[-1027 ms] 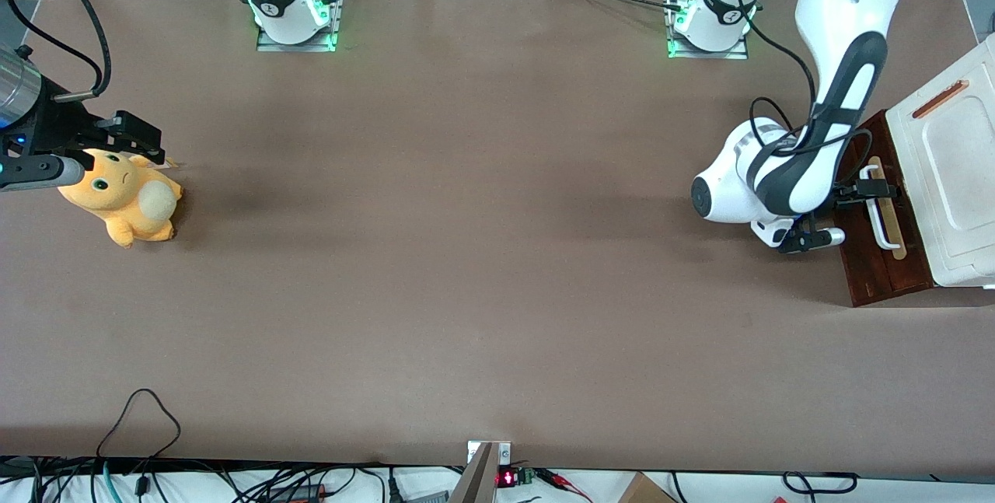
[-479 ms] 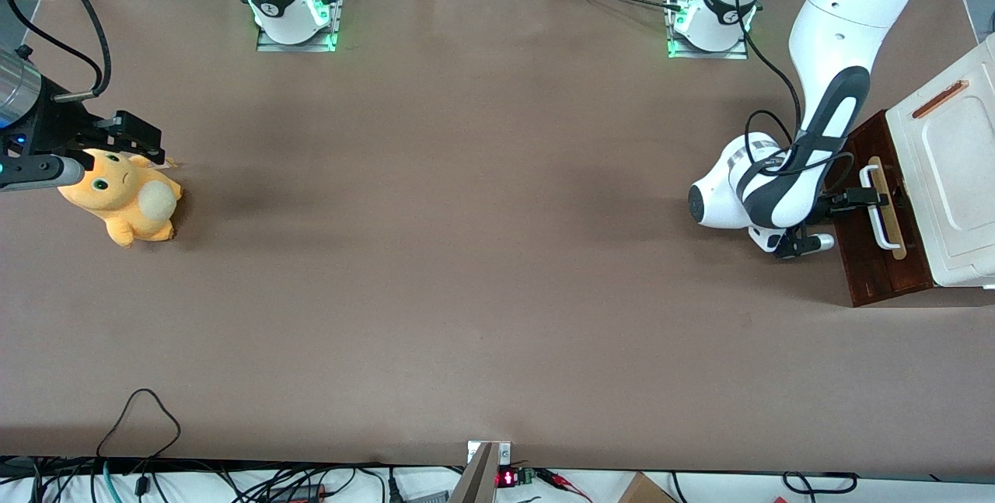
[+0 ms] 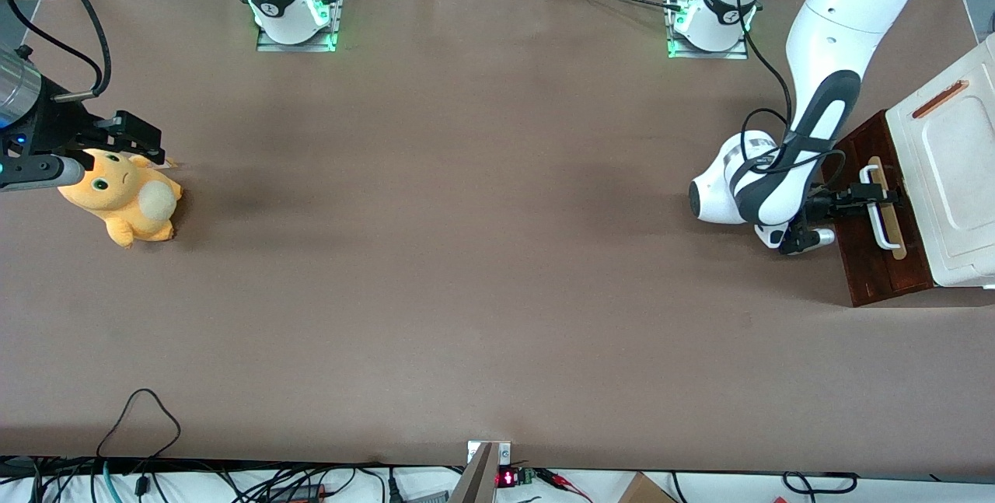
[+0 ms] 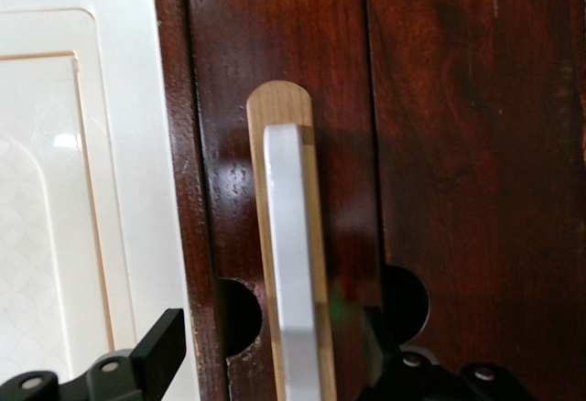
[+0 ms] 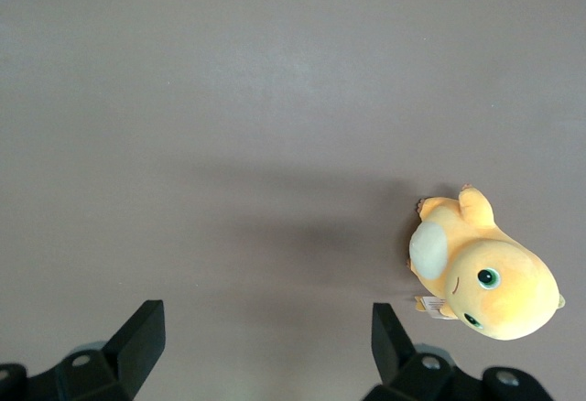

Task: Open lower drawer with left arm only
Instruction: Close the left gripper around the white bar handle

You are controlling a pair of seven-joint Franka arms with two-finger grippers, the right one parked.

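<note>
1. Reaching in at the right edge of the front frame, the left arm (image 3: pixel 808 122) has its gripper (image 3: pixel 877 193) at the handle (image 3: pixel 880 215) of the lower drawer (image 3: pixel 874 258)
2. Its fingers (image 4: pixel 163 355) stand apart, one on each side of the white bar (image 4: pixel 293 264); neither looks to press it yet
3. Sitting in the cabinet (image 3: pixel 952 176) at the working arm's end of the table (image 3: pixel 466 254), the drawer is at most barely out; no pale inside shows
4. Dark glossy wood suggests a stiff, fairly heavy front that likely slides on runners, so I judge it wants a straight, steady pull, not a jerk
5. As a smooth, rigid bar, the handle may slip under a light pinch; taking hold near its middle, over the pale strip (image 4: pixel 279 108), should keep the drawer from skewing
6. In front of the drawer the brown table lies bare, toward frame centre, giving open room for the travel
7. At the frame's left a yellow plush (image 3: pixel 124 200) lies well apart
8. Above the drawer, the cabinet's white top overhangs; one finger sits just beside its edge and could catch there
</note>
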